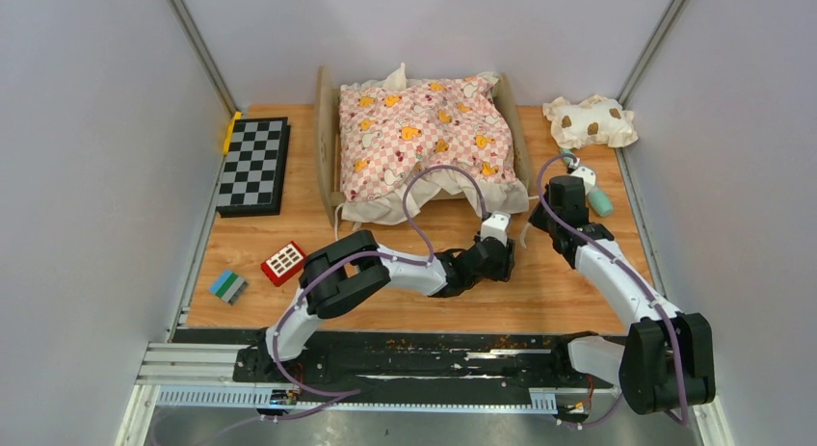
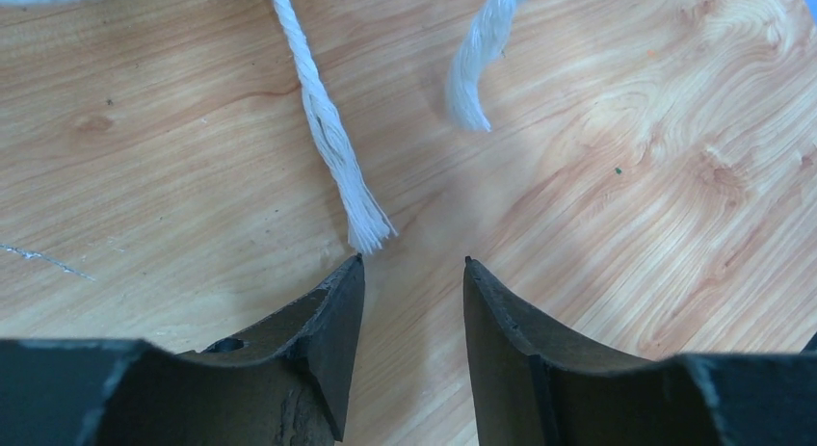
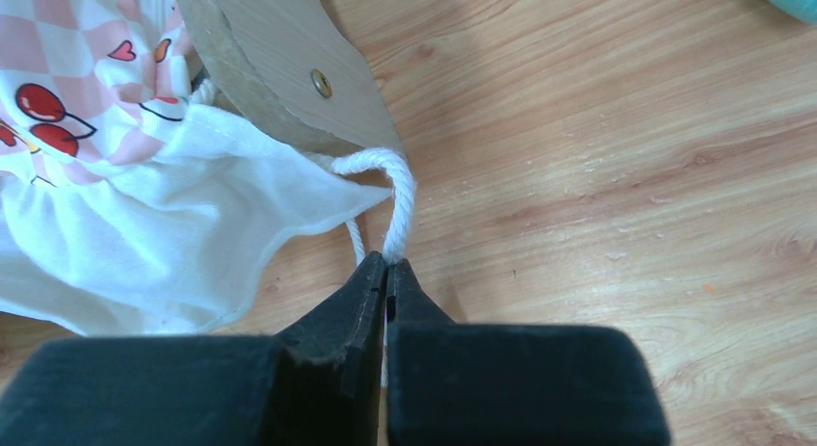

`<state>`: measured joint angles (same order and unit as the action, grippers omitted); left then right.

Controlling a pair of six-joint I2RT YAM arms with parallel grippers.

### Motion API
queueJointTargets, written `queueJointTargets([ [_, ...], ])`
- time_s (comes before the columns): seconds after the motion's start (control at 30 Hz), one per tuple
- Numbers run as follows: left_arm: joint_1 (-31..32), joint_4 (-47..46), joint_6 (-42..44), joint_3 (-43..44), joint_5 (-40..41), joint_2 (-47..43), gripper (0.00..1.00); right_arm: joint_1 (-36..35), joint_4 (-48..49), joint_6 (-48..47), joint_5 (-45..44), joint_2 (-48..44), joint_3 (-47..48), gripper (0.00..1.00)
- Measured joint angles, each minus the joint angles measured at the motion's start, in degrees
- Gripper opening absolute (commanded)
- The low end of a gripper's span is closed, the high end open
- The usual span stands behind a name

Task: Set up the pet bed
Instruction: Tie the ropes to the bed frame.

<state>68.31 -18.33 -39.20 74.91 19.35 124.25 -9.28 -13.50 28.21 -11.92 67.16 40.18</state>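
While the pet bed (image 1: 326, 147) sits at twelve o'clock on the tabletop (image 1: 540, 282) under its pink cushion (image 1: 424, 138), we see both arms reaching its near edge. Our left claw (image 2: 414, 268) stands half-parted and empty, two loose cord ends (image 2: 358, 210) just ahead at twelve. Our right claw (image 3: 387, 265) pinches a white cord (image 3: 400, 200) from the frame's corner, we judge for tying.

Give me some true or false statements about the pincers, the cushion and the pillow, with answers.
The right pincer is shut on a white cord beside the pet bed. True.
The left pincer grips a cord. False: it is open, and two frayed cord ends are free ahead of it.
The pink checkered cushion lies on the pet bed. True.
The spotted pillow sits on the cushion. False: it lies on the table, right of the bed.
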Motion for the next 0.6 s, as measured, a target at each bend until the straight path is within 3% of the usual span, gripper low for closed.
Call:
queueJointTargets([
  [0.33,-0.11,1.95,-0.13,-5.77,0.39,-5.16,0.53,0.09,0.17,2.67,4.42,-0.13,0.59,0.00],
  [0.6,-0.15,3.21,-2.40,-18.88,1.49,-15.76,0.53,0.09,4.39,10.38,11.50,0.48,0.57,0.00],
])
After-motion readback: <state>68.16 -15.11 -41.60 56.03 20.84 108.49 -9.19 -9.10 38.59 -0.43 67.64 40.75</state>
